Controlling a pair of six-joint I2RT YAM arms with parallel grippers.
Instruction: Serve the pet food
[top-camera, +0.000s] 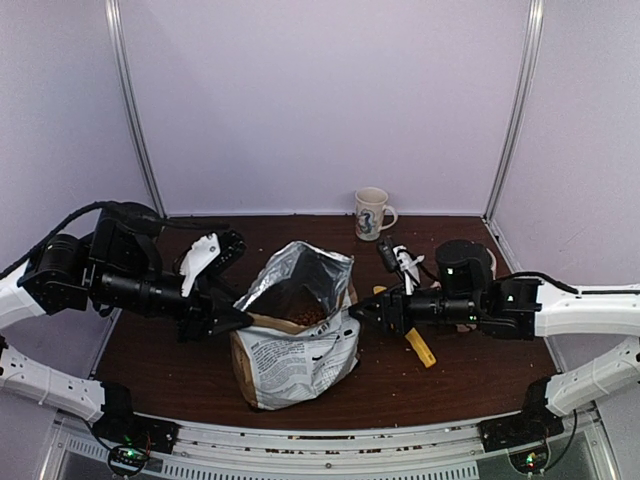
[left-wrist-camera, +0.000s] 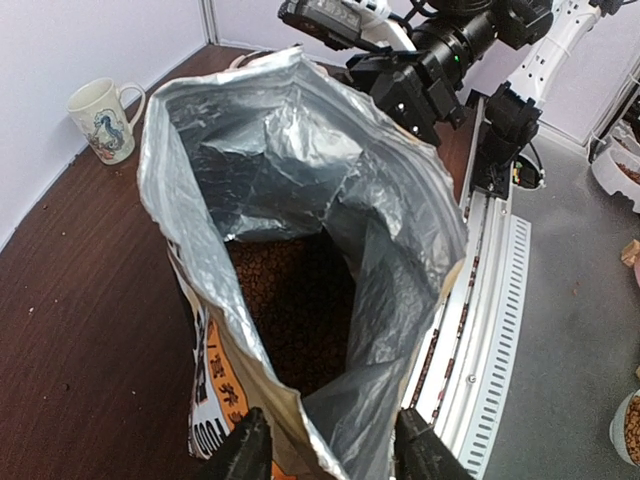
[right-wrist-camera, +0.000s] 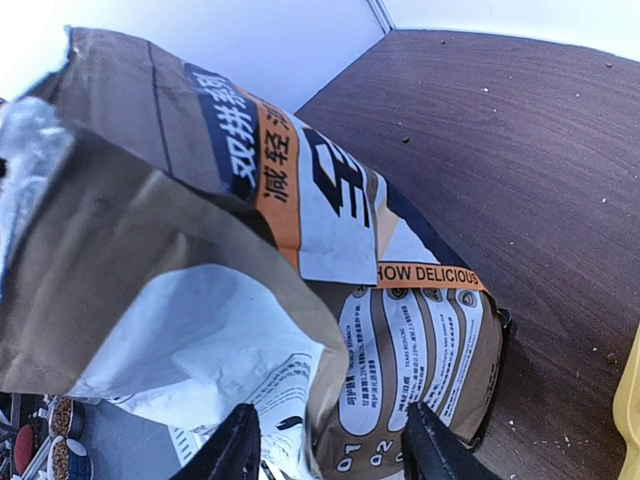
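Observation:
An open kraft-brown bag (top-camera: 295, 352) with white labels and foil lining stands mid-table. Reddish-brown pet food (top-camera: 308, 316) lies heaped in its bottom, seen down the mouth in the left wrist view (left-wrist-camera: 290, 300). My left gripper (top-camera: 243, 321) is at the bag's left rim corner. Its fingers sit on either side of the folded foil and paper edge (left-wrist-camera: 335, 450). My right gripper (top-camera: 355, 314) is at the right rim, and its fingers straddle a fold of the bag's outer wall (right-wrist-camera: 332, 450). The bag (right-wrist-camera: 420, 330) fills that view.
A yellow scoop (top-camera: 421, 348) lies on the table under the right arm, its edge showing in the right wrist view (right-wrist-camera: 632, 400). A printed mug (top-camera: 372, 213) stands at the back wall. A black-and-white camera and mount sit on my right wrist. The ribbed front rail (left-wrist-camera: 500, 330) runs close to the bag.

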